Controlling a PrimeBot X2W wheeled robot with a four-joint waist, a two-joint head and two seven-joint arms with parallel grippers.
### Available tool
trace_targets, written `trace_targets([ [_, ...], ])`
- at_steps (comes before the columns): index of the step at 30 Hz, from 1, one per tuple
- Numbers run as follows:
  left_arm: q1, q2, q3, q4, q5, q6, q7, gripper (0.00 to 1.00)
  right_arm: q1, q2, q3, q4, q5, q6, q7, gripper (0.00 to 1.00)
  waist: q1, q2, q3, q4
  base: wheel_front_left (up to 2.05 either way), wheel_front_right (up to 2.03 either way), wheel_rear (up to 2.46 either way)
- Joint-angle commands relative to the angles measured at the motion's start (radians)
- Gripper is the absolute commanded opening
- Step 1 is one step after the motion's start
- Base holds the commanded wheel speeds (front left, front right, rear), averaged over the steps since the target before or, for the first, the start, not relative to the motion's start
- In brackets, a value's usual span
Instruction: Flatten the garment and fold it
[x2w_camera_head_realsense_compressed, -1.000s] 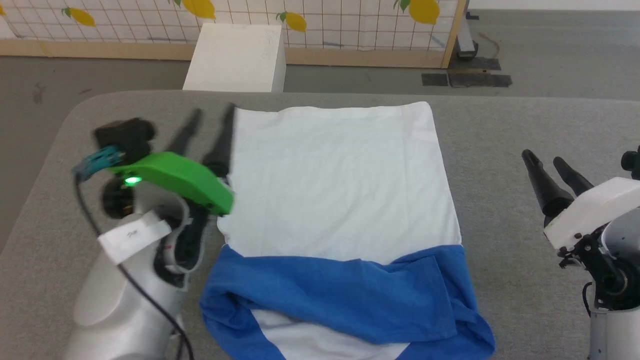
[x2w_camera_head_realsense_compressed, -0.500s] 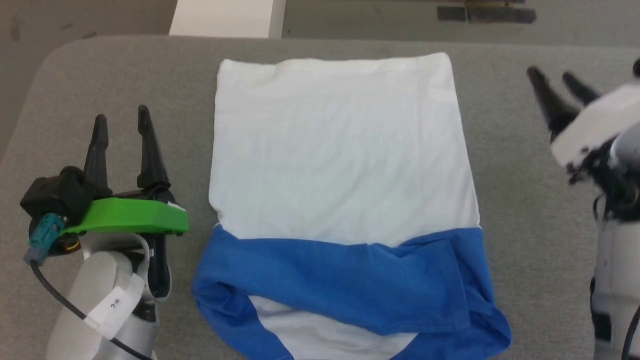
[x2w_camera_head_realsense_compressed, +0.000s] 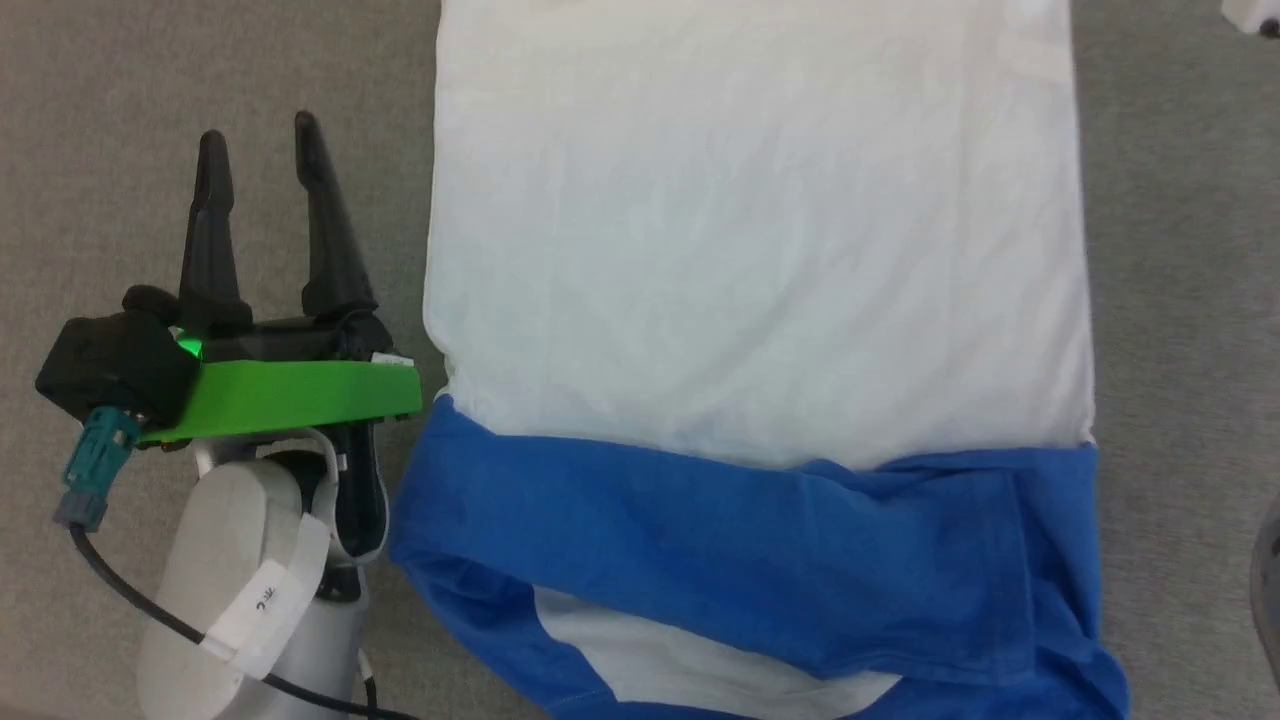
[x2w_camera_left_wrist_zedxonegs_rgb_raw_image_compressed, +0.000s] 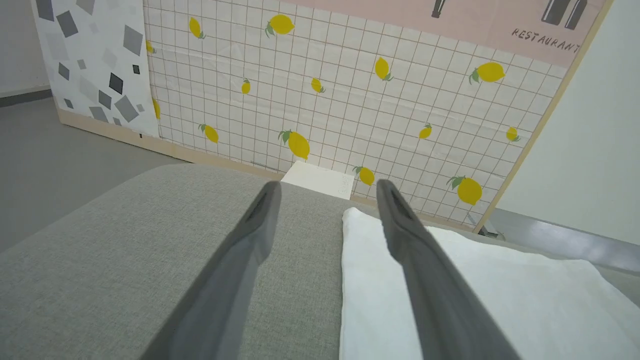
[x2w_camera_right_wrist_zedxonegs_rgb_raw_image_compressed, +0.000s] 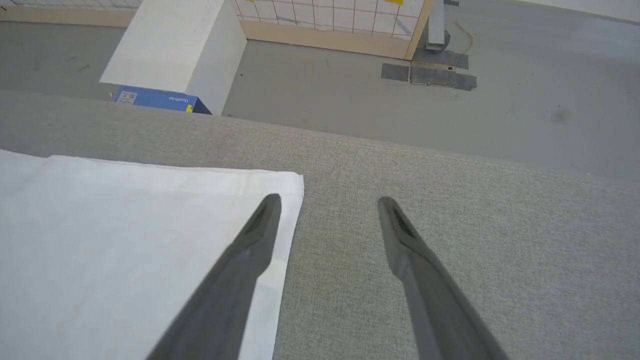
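The garment (x2w_camera_head_realsense_compressed: 760, 260) lies flat on the grey table (x2w_camera_head_realsense_compressed: 100, 120), white body spread toward the far side. Its blue sleeves (x2w_camera_head_realsense_compressed: 740, 550) are folded across the near end in a rumpled band. My left gripper (x2w_camera_head_realsense_compressed: 258, 150) is open just left of the shirt's left edge, holding nothing. The left wrist view has that gripper (x2w_camera_left_wrist_zedxonegs_rgb_raw_image_compressed: 325, 187) above the table with the garment's white edge (x2w_camera_left_wrist_zedxonegs_rgb_raw_image_compressed: 370, 280) under its right finger. My right gripper (x2w_camera_right_wrist_zedxonegs_rgb_raw_image_compressed: 327, 200) is open over the garment's far right corner (x2w_camera_right_wrist_zedxonegs_rgb_raw_image_compressed: 285, 182), its left finger above the cloth, its right finger above bare table.
A white box (x2w_camera_right_wrist_zedxonegs_rgb_raw_image_compressed: 170, 45) stands on the floor beyond the table's far edge, with a blue box (x2w_camera_right_wrist_zedxonegs_rgb_raw_image_compressed: 155, 99) against its base. A tiled lemon-print partition (x2w_camera_left_wrist_zedxonegs_rgb_raw_image_compressed: 350, 100) stands behind it. Grey table surface (x2w_camera_right_wrist_zedxonegs_rgb_raw_image_compressed: 450, 210) lies open to the right of the garment.
The head camera has tilted down and closer, so the garment looks larger and the right gripper has left that view. The left gripper stays open beside the shirt's left edge.
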Motion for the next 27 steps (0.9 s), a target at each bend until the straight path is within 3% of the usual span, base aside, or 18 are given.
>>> trace_targets([
  [1, -0.019, -0.010, 0.005, -0.008, 0.019, -0.010, -0.003, 1.00, -0.042, -0.003, 0.014, 0.019, -0.021, -0.001, 0.035, 1.00, -0.0003, 0.0000, 0.117, 0.083, 0.00, 0.00, 0.00],
  [6, -0.034, -0.040, 0.018, -0.020, 0.043, -0.033, -0.003, 1.00, -0.137, -0.016, 0.066, 0.072, -0.076, -0.001, 0.143, 1.00, -0.0003, 0.0000, 0.173, 0.112, 0.00, 0.00, 0.00],
  [13, -0.043, -0.075, 0.031, -0.015, 0.056, -0.064, -0.004, 1.00, -0.146, -0.041, 0.092, 0.112, -0.128, -0.001, 0.201, 1.00, -0.0003, 0.0000, 0.212, 0.141, 0.00, 0.00, 0.00],
  [21, -0.040, -0.091, 0.056, -0.003, 0.067, -0.085, -0.004, 1.00, -0.110, -0.066, 0.175, 0.136, -0.087, -0.001, 0.274, 1.00, -0.0003, 0.0000, 0.228, 0.133, 0.00, 0.00, 0.00],
  [22, -0.040, -0.093, 0.058, -0.001, 0.068, -0.087, -0.004, 1.00, -0.108, -0.068, 0.183, 0.128, -0.076, -0.001, 0.278, 0.90, -0.0003, 0.0000, 0.230, 0.131, 0.00, 0.00, 0.00],
  [23, -0.041, -0.094, 0.058, 0.003, 0.069, -0.090, -0.004, 1.00, -0.107, -0.070, 0.185, 0.123, -0.066, -0.001, 0.279, 0.22, -0.0003, 0.0000, 0.231, 0.130, 0.00, 0.00, 0.00],
  [24, -0.042, -0.094, 0.058, 0.007, 0.071, -0.092, -0.004, 1.00, -0.104, -0.070, 0.182, 0.121, -0.051, -0.001, 0.287, 0.00, -0.0003, 0.0000, 0.232, 0.127, 0.00, 0.00, 0.00],
  [27, -0.046, -0.094, 0.063, 0.019, 0.078, -0.100, -0.004, 1.00, -0.104, -0.069, 0.177, 0.104, -0.025, -0.001, 0.302, 0.00, -0.0003, 0.0000, 0.227, 0.116, 0.00, 0.00, 0.00],
])
